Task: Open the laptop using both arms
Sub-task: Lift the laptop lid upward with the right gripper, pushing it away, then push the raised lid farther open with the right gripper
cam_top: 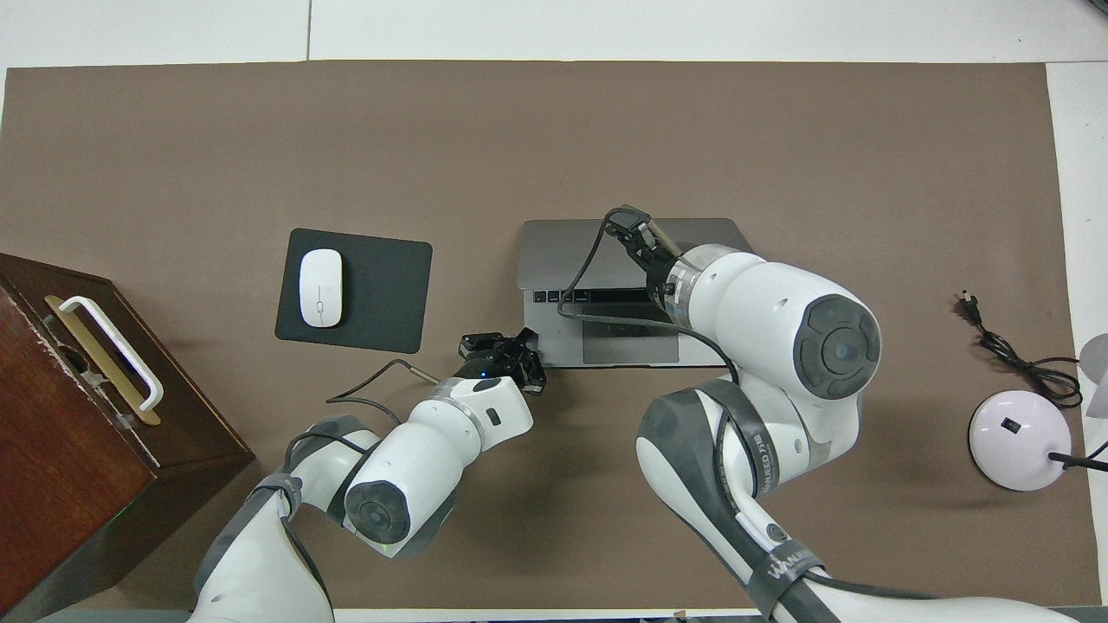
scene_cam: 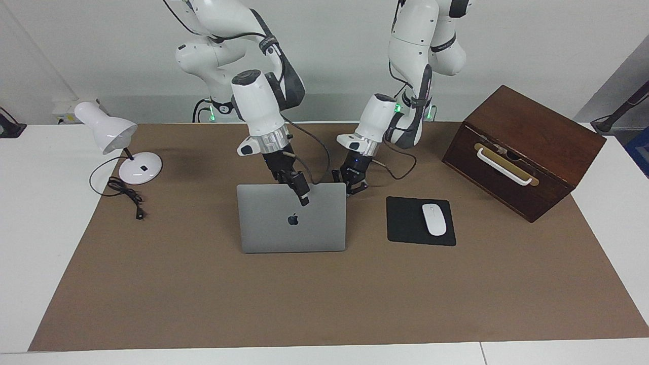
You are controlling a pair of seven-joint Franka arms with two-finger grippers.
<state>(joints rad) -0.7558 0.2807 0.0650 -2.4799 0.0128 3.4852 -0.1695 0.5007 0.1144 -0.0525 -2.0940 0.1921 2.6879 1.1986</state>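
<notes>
Fingers (scene_cam: pixel 303 198) of the right arm pinch the half-raised laptop (scene_cam: pixel 292 228) lid over brown matting (scene_cam: pixel 203 294).

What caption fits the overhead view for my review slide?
Right gripper lifts the lid of the half-open laptop while the shut left gripper presses at its base corner.

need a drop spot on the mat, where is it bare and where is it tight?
Bare: the brown mat farther from the robots than the laptop and mouse pad; also between laptop and lamp. Tight: the laptop's near edge, with right tool at the lid and left tool at the base corner.
</notes>
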